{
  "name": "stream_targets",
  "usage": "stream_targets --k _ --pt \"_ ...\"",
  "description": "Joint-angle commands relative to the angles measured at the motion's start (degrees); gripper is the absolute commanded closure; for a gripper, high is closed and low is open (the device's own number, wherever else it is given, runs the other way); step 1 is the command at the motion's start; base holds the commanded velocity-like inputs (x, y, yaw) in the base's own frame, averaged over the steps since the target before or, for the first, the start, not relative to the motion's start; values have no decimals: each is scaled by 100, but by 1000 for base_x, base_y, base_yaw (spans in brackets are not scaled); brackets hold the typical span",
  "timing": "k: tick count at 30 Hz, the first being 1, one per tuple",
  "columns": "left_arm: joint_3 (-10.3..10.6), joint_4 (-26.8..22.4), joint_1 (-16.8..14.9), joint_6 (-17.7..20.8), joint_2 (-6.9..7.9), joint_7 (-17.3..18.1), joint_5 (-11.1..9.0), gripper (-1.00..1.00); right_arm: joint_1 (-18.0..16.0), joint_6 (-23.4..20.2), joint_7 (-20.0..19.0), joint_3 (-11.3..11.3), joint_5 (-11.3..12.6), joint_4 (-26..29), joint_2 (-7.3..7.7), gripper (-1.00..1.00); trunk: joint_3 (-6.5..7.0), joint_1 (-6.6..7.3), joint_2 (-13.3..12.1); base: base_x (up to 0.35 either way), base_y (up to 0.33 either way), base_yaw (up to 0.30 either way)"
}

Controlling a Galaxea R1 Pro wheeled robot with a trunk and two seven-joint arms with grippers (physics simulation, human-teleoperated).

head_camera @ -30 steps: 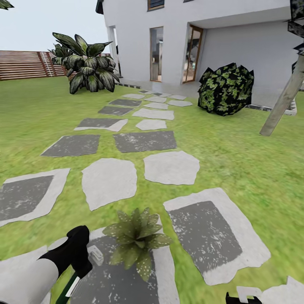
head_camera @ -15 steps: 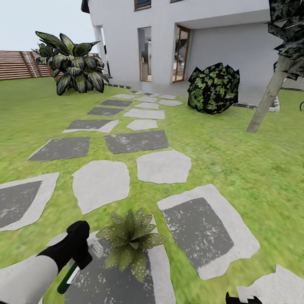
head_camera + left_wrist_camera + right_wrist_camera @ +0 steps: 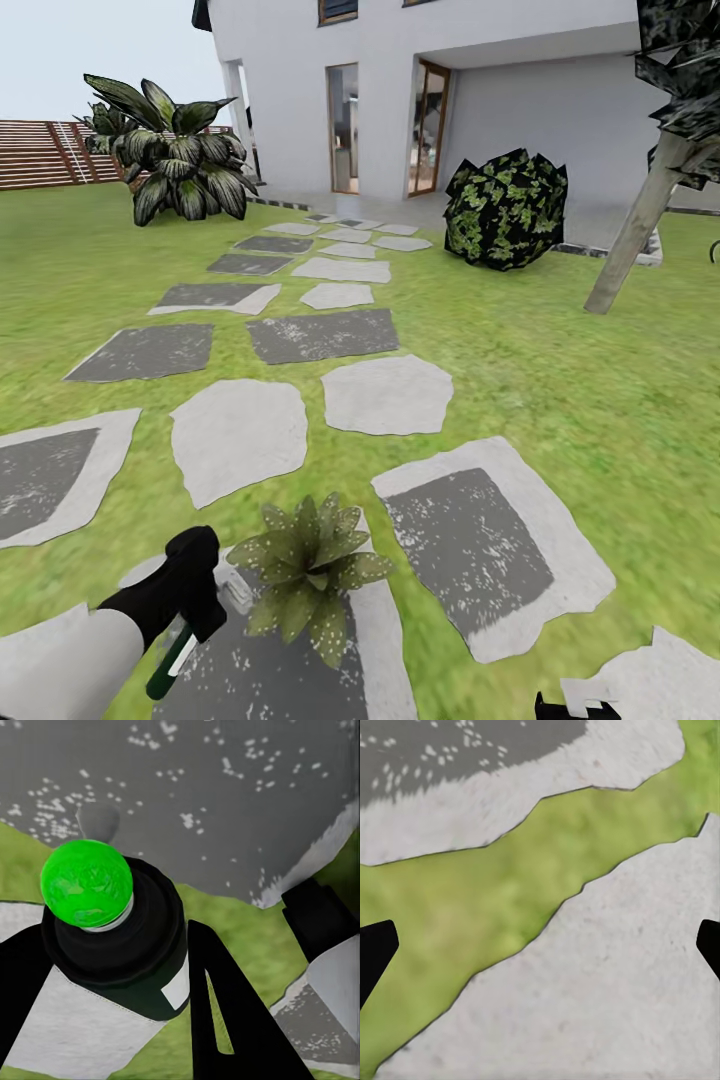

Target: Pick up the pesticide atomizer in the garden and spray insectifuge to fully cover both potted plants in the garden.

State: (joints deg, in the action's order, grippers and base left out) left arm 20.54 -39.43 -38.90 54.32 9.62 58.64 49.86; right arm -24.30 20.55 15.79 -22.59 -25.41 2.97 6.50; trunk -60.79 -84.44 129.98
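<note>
Pesticide atomizer (image 3: 170, 668) is clamped in my left gripper (image 3: 190, 610), low in the head view at about 7 o'clock; only its dark green lower end with a white band pokes out below my hand. My left wrist cam gives what the head cam can't: the bottle (image 3: 112, 945) end-on, bright green cap up top, dark body with white label, my black fingers (image 3: 232, 1020) tight on both sides of it, grey speckled stone behind.

One potted plant (image 3: 305, 572) sits just beside that gripper at its 3 o'clock, low speckled rosette on a grey stepping stone (image 3: 290, 670), apart from the bottle, nothing between them.

My right gripper (image 3: 572, 708) barely clips the bottom edge of the head view at 5 o'clock. In the right wrist cam its fingertips (image 3: 375, 952) sit far apart at the frame edges, spread wide, holding nothing, over lawn (image 3: 502, 900) and pale stone (image 3: 607, 997).

Further out: stone path running toward 12 o'clock to the white house (image 3: 450, 90), big leafy bush (image 3: 175, 160) at 11, slat fence (image 3: 45, 152) behind it, dark round bush (image 3: 505, 208) at 1, slanted trunk (image 3: 640, 220) at 2
</note>
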Motion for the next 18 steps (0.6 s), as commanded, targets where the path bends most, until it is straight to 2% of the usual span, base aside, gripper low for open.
stream_targets --k 1,5,11,18 --pt "21 -11 -3 16 -55 60 69 100 -5 20 21 -44 -60 -8 0 -100 -5 1 2 -9 0 0" --pt "21 -16 -3 17 -127 52 82 100 -5 20 21 -47 -60 -6 0 -100 -5 1 2 -205 0 -82" --pt "19 -27 -7 40 -145 54 81 100 -5 20 21 -51 -52 1 0 -100 -5 1 2 -328 34 -254" --pt "21 -30 -20 85 -172 44 83 100 -5 20 21 -52 -52 -1 0 -100 -5 1 2 -306 147 -267"
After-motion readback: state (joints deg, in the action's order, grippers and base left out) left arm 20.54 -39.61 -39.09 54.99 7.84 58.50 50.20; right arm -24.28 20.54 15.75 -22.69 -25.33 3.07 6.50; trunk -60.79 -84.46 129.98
